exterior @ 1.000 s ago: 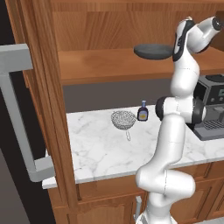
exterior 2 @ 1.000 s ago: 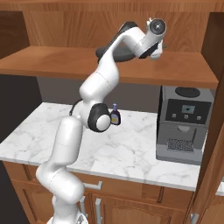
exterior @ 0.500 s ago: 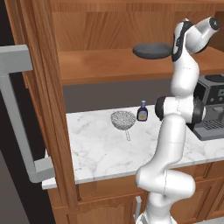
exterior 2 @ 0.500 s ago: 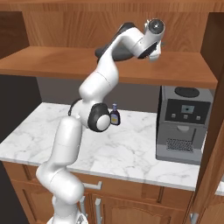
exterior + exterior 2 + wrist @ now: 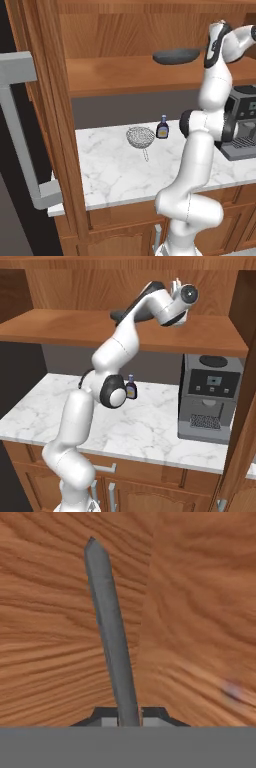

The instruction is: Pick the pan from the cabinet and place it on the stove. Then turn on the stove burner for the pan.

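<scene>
Grey pan handle (image 5: 111, 637) runs up from the bottom centre of the hand view, pinched between the closed gripper (image 5: 129, 714) tips. Beyond it, the pan (image 5: 175, 56) is held up above the cabinet (image 5: 115, 75) shelf, upper right in the left base view.

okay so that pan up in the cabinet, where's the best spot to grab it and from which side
By its long handle, coming in from the open front of the cabinet. The pan is wide and held tilted above the shelf, so the slim handle is the only part narrow jaws fit around. The gripper is shut on the handle there.
</scene>
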Available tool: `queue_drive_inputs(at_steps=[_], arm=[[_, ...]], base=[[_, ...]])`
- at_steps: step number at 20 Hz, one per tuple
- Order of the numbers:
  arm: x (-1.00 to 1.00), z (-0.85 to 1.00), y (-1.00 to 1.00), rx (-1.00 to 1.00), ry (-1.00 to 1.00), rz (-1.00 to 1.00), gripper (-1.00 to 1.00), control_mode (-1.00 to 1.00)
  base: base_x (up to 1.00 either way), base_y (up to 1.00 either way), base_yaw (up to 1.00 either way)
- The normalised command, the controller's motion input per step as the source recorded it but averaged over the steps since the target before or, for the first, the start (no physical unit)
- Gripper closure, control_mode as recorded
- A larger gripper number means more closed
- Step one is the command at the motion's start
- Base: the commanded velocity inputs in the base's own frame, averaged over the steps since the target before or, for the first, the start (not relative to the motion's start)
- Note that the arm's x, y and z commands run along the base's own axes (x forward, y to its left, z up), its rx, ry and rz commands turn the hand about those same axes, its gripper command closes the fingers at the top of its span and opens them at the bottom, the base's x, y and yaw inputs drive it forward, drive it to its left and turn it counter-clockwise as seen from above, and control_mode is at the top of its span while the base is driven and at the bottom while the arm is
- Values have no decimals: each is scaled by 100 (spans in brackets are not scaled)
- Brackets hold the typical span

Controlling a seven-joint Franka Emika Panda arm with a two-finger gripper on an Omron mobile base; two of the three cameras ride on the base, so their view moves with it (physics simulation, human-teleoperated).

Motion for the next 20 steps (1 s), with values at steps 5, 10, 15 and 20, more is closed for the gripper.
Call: queue_drive_inputs(at_steps=[5, 10, 15, 20], arm=[[-54, -30, 2, 20, -33, 2, 100, -100], [-75, -27, 19, 12, -23, 0, 100, -100], [-86, -23, 25, 5, -15, 1, 100, -100], [-89, -7, 36, 0, -17, 3, 100, -100]], base=[[0, 0, 0], [0, 0, 0], [0, 0, 0], [0, 0, 0]])
